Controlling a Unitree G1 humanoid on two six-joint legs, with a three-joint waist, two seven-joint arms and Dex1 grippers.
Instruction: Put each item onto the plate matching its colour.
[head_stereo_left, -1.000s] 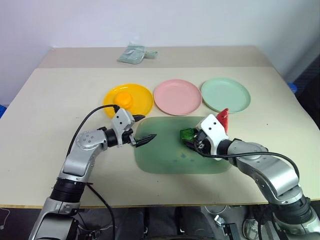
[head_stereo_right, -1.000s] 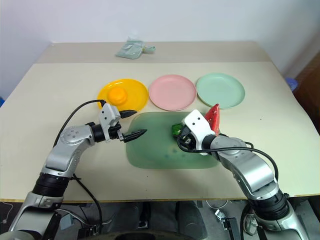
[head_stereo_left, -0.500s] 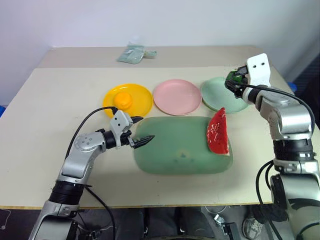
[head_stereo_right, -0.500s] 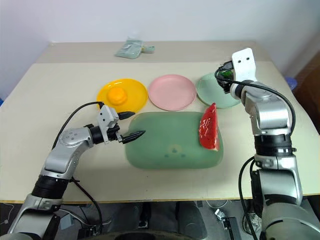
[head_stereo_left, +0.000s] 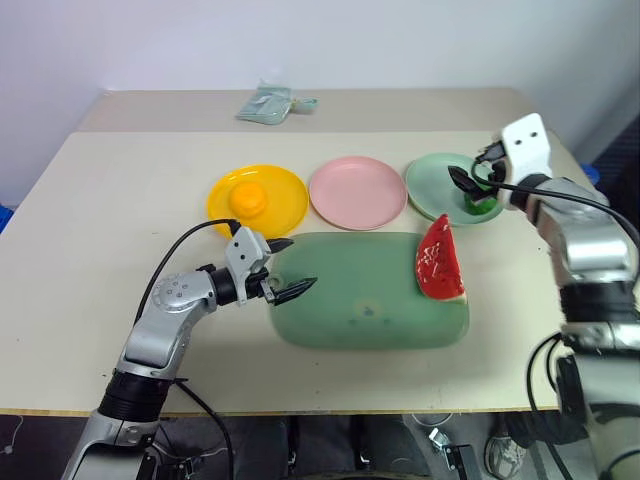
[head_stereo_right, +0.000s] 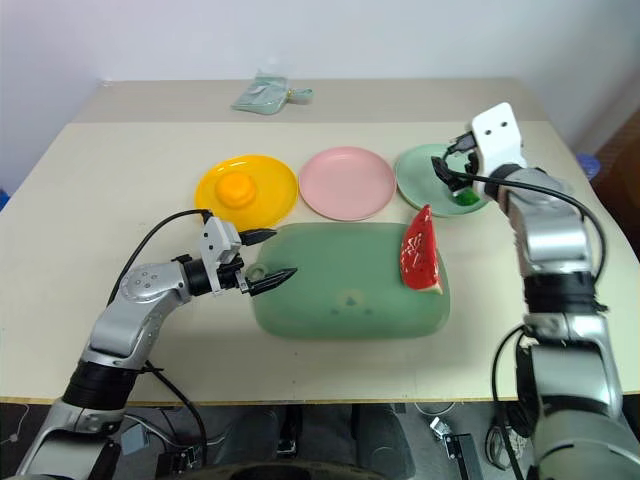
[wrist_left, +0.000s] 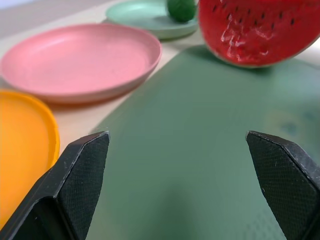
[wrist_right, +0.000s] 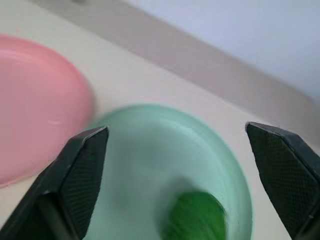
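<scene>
Three round plates sat in a row across the middle of the worktop (head_stereo_left: 100, 250): a yellow plate (head_stereo_left: 257, 196) at centre left, a pink plate (head_stereo_left: 357, 192) in the middle and a mint green plate (head_stereo_left: 440, 180) at centre right. The orange fruit (head_stereo_left: 247, 199) lay on the yellow plate. The dark green vegetable (head_stereo_right: 464, 197) sat on the mint green plate, just below the right tool (head_stereo_right: 447, 171), whose fingers stood wide apart with nothing between them. The watermelon wedge (head_stereo_left: 438, 265) rested on the right end of the large pale green tray (head_stereo_left: 350, 310), below the plates. The left tool (head_stereo_left: 287, 268) hovered over the tray's left edge, fingers spread wide and empty. A pale teal cloth bundle (head_stereo_left: 271, 104) lay at the upper centre of the frame.
</scene>
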